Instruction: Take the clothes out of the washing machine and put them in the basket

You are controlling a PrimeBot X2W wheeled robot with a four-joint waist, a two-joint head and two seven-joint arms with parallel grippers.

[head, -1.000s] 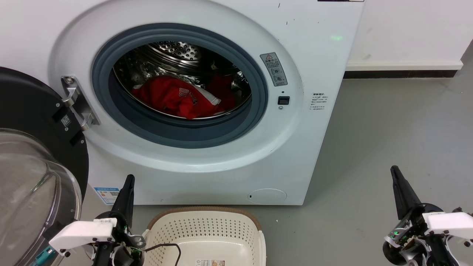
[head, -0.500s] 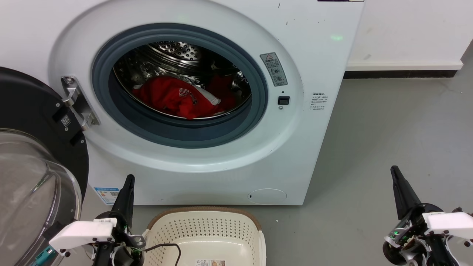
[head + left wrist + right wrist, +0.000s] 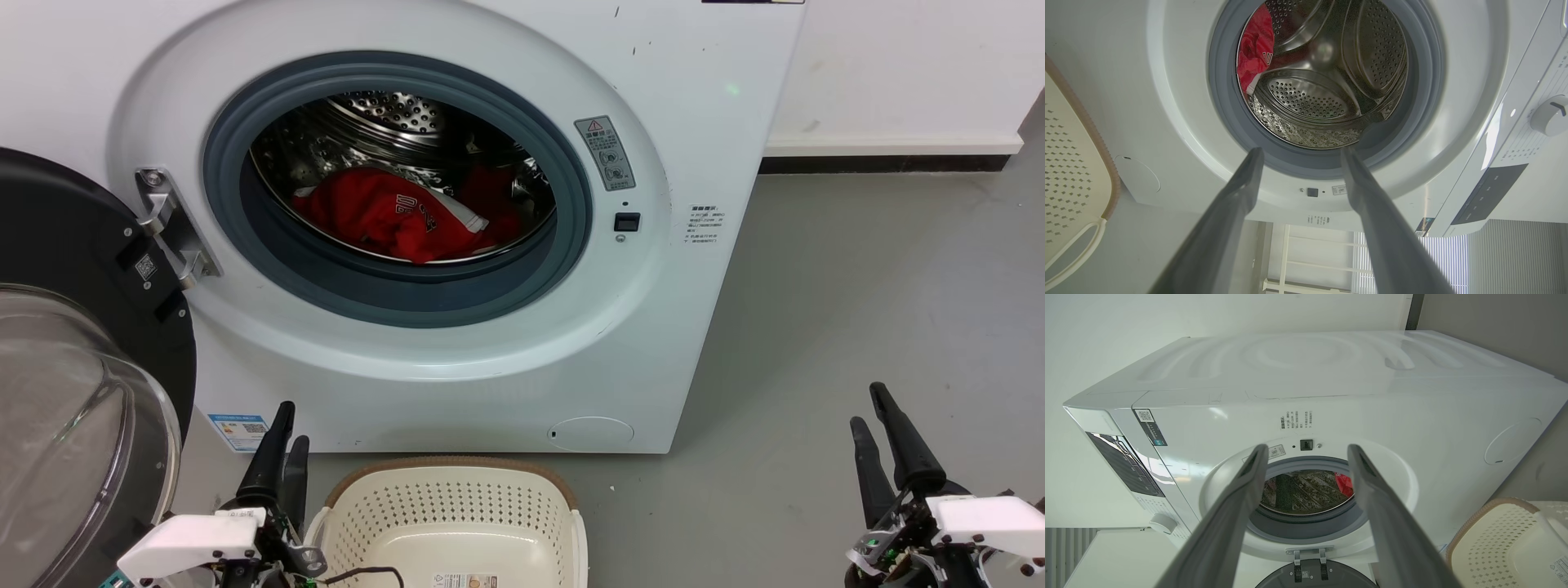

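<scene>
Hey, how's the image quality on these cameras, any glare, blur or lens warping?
Head view: sharp, evenly lit, faint green flare speck on the large white front-loading washing machine. Left wrist view: wide-angle bowing of the machine's edges; the dark-fingered left gripper is blurred near the lens. Right wrist view: the dark-fingered right gripper equally soft, pale reflections on the machine's panels.

Left gripper, fingers spread, facing washing machine porthole, red clothes at left side of steel drum, basket at left edge, control knob at right.
</scene>
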